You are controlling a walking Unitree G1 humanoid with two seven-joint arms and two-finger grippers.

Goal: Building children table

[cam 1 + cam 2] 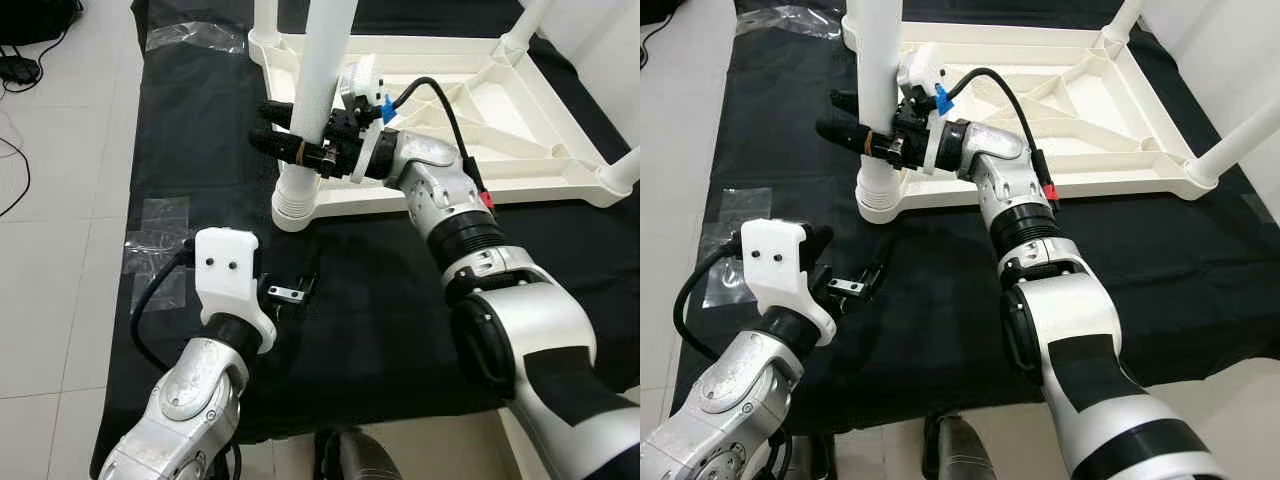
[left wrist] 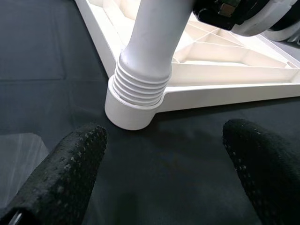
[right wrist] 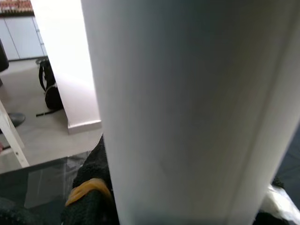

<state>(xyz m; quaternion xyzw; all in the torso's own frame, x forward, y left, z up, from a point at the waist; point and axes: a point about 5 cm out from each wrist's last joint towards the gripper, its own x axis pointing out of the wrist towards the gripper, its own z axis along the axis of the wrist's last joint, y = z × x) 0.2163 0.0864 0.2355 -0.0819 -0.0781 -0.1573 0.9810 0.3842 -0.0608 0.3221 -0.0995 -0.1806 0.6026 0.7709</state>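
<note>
Lowest in my head view, at the bottom left of the frame, my left gripper (image 1: 285, 285) hovers just above the black cloth mat (image 1: 380, 330) that covers the workbench. Through its wrist camera I see its two black fingers (image 2: 61, 173) spread wide with nothing between them, pointed toward the corner of the table. A strip of clear tape (image 1: 160, 215) lies on the mat's left edge, above the pale tiled floor (image 1: 60, 250).

Further up, in the centre of the frame, the white plastic children's table top (image 1: 480, 130) lies upside down on the mat, its ribbed underside facing me. At its near left corner a white round plastic leg (image 1: 320, 70) stands upright in the round corner socket (image 1: 292, 207); a band of screw threads still shows above the socket rim, so I judge the leg is not fully seated.

My right gripper (image 1: 290, 135) reaches in from the right and has its black fingers closed around that leg, a little above the threads. Its wrist camera is pressed so close that the leg's white wall covers most of the picture.

Other legs already rise at the far left corner (image 1: 265, 15), the upper right (image 1: 530, 20) and the right edge (image 1: 620, 170).

The step in hand, as I read it, is screwing this leg home. Next I need to twist with the right wrist while keeping the leg vertical, and perhaps brace the socket with the left.
</note>
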